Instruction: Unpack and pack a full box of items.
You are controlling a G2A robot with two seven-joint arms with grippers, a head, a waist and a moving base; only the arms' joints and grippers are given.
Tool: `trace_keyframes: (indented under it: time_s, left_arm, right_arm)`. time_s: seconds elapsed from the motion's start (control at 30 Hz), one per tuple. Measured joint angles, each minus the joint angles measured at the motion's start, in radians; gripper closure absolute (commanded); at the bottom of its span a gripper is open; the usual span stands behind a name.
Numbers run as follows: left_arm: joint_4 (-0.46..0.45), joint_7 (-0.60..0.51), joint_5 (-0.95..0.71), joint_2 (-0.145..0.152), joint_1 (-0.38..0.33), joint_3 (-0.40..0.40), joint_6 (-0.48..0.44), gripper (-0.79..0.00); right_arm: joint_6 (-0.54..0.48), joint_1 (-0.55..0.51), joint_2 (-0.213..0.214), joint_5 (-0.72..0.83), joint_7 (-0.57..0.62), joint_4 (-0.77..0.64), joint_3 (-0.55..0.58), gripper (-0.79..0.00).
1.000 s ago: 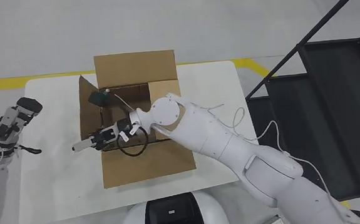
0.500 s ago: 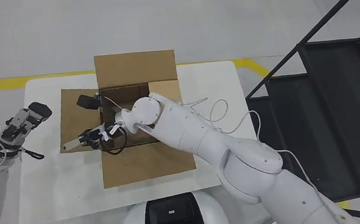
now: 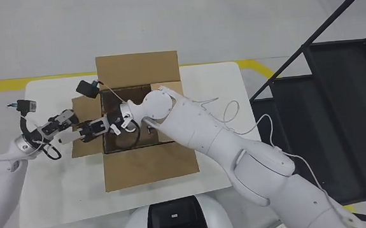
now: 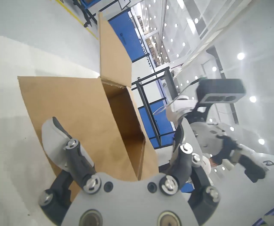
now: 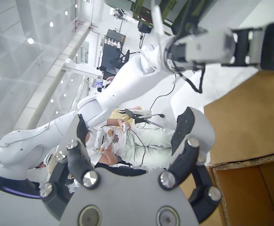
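Top view: box open on table, both tools at its left flap. Wide and empty: left gripper, just outside that flap; likewise right gripper, over it. Likely the opening step, unpacking not yet begun (inside too dark to judge). Next: reach down inside the box, close on what lies there, lift clear.

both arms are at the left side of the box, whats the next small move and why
Probably close the left pincer on the side flap, at its outer edge, to hold it folded out. Both pincers are open and empty at that flap, and holding it would let the right pincer pull back toward the box opening.
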Motion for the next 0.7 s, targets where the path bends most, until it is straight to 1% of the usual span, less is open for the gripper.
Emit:
trace_keyframes:
  time_s: [0.13, 0.27, 0.37, 0.43, 0.5, 0.57, 0.63, 0.7]
  left_arm:
    - [0.04, 0.024, 0.068, -0.03, -0.046, 0.06, 0.016, -0.785]
    - [0.058, 0.028, 0.116, -0.064, -0.091, 0.123, 0.017, -0.785]
    - [0.077, 0.033, 0.128, -0.084, -0.118, 0.152, 0.013, -0.785]
    - [0.094, 0.033, 0.127, -0.092, -0.131, 0.159, 0.004, -0.785]
    - [0.119, 0.033, 0.119, -0.096, -0.144, 0.155, -0.015, -0.785]
    - [0.145, 0.032, 0.102, -0.094, -0.153, 0.139, -0.038, -0.785]
    - [0.151, 0.04, 0.088, -0.085, -0.156, 0.118, -0.051, -0.785]
    - [0.13, 0.05, 0.073, -0.069, -0.149, 0.09, -0.06, -0.785]
  right_arm:
    - [0.017, -0.077, 0.059, -0.058, -0.009, -0.156, 0.09, -0.785]
    - [0.068, -0.202, 0.127, -0.142, -0.015, -0.363, 0.216, -0.785]
    - [0.11, -0.308, 0.168, -0.188, -0.007, -0.504, 0.306, -0.785]
    - [0.131, -0.364, 0.186, -0.207, -0.002, -0.576, 0.35, -0.785]
    - [0.147, -0.419, 0.202, -0.221, 0.008, -0.646, 0.393, -0.785]
    - [0.155, -0.467, 0.217, -0.23, 0.018, -0.704, 0.434, -0.785]
    - [0.16, -0.504, 0.229, -0.235, 0.026, -0.747, 0.468, -0.785]
    - [0.163, -0.544, 0.241, -0.241, 0.031, -0.787, 0.505, -0.785]
